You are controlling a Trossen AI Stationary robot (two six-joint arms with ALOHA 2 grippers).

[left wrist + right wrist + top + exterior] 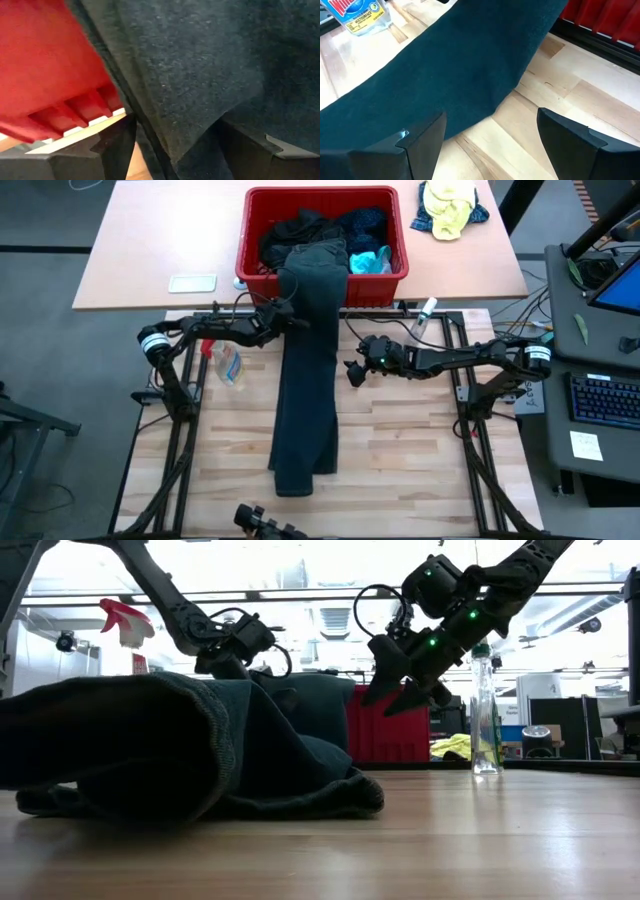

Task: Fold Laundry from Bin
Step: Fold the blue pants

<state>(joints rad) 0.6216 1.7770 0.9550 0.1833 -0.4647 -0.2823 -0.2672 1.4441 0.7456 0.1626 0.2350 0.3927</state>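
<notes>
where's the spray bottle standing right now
In the high view, the spray bottle stands on the table's left side, beside the dark garment and near the left hand.

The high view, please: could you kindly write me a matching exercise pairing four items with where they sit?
Items:
1. long dark grey garment
2. red plastic bin
3. yellow-and-blue cloth bundle
4. clear spray bottle with blue label

Places:
A. far right corner of the far table
B. draped from the bin's front rim down the wooden table
C. standing beside the left arm
D. middle of the far table's near edge

Pairs: 1-B, 2-D, 3-A, 4-C
</notes>
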